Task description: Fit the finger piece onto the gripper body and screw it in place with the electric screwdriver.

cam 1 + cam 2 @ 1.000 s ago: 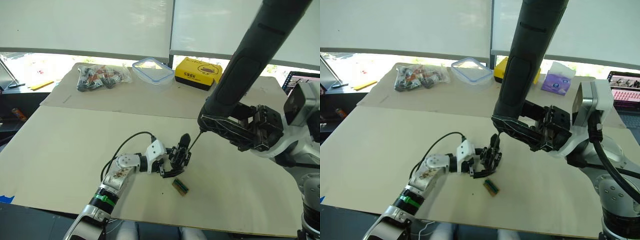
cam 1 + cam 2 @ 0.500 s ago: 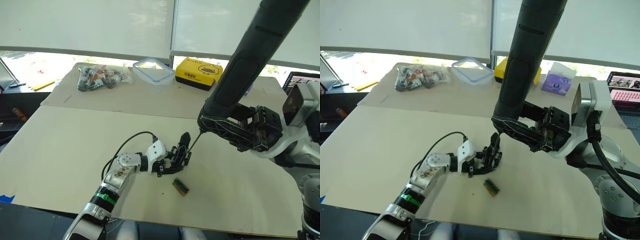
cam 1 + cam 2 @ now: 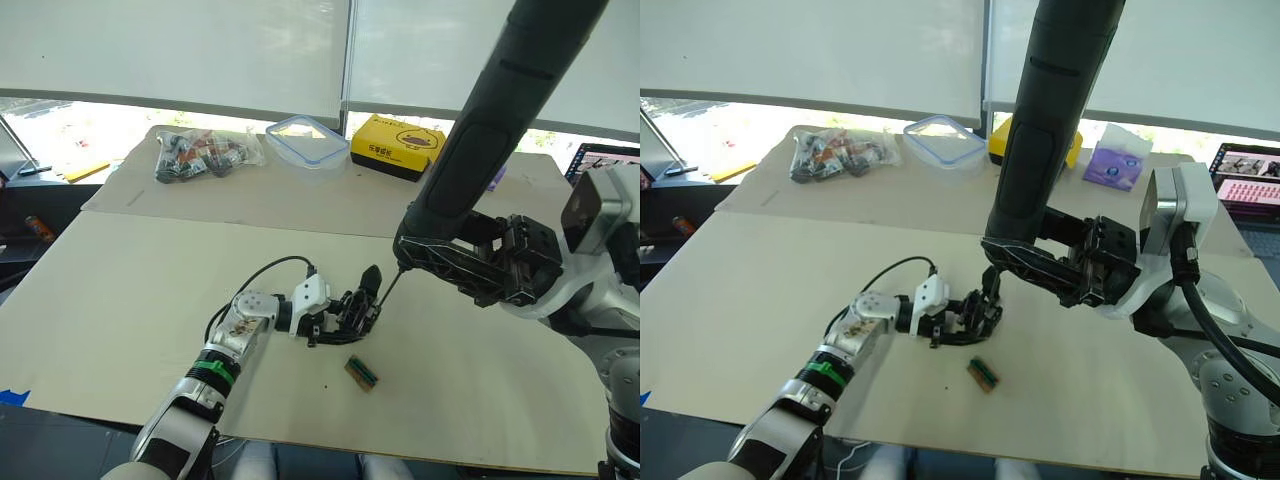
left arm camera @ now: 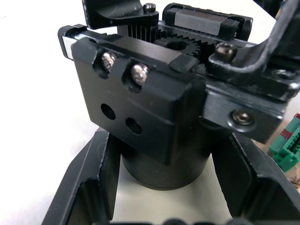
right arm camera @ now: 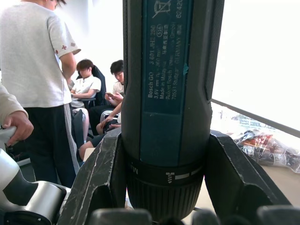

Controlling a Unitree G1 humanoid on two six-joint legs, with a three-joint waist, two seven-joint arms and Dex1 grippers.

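Note:
My left gripper (image 3: 340, 318) is shut on the gripper body (image 3: 352, 310), a small black mechanism held just above the table near its middle. In the left wrist view its fingers (image 4: 89, 187) clamp the round base (image 4: 164, 159) under a block with two screws. A pointed black finger (image 3: 371, 278) rises from the body; I cannot tell a separate finger piece from it. My right gripper (image 3: 408, 248) is shut on the electric screwdriver (image 3: 490, 130), a thick dark cylinder (image 5: 168, 70) standing steeply. Its thin bit (image 3: 388, 283) reaches down to the pointed finger.
A small green-brown block (image 3: 361, 373) lies on the table (image 3: 130, 290) just in front of the gripper body. At the far edge sit a bag of parts (image 3: 205, 153), a clear lidded container (image 3: 305, 140), a yellow box (image 3: 397, 146) and a purple packet (image 3: 1113, 163). People (image 5: 42, 70) stand and sit behind.
My left gripper has turned slightly, tipping the gripper body more towards the bit. The screwdriver has shifted only a little to the left.

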